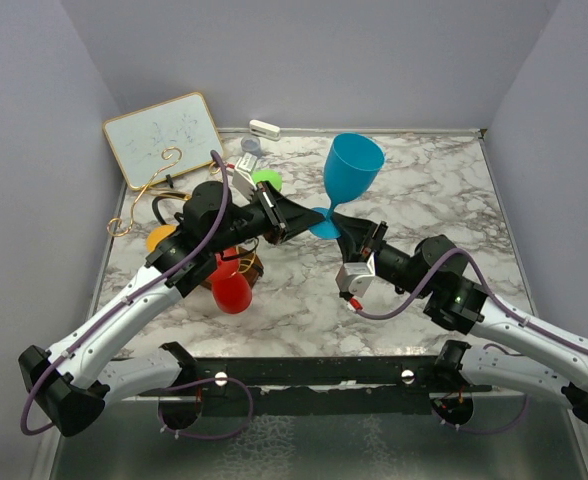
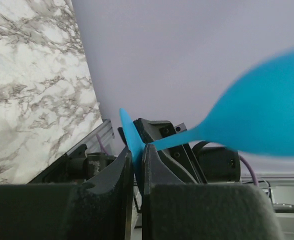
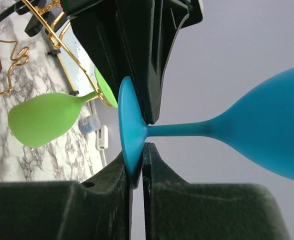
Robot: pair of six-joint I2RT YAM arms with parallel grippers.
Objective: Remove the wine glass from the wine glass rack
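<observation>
Left wrist view: blue wine glass [image 2: 267, 110] bowl blurred, cut by right edge. Top view: rack base [image 1: 248, 262] mostly hidden behind left arm [image 1: 159, 290].

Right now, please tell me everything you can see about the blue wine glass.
The blue wine glass looks like opaque plastic: a wide bowl, a thin stem and a round flat foot. It seems intact and empty. It stands about upright, mouth up, apart from the gold rack, apparently held above the marble table. Only its foot is touched: the left gripper and the right gripper pinch its rim from opposite sides.
</observation>
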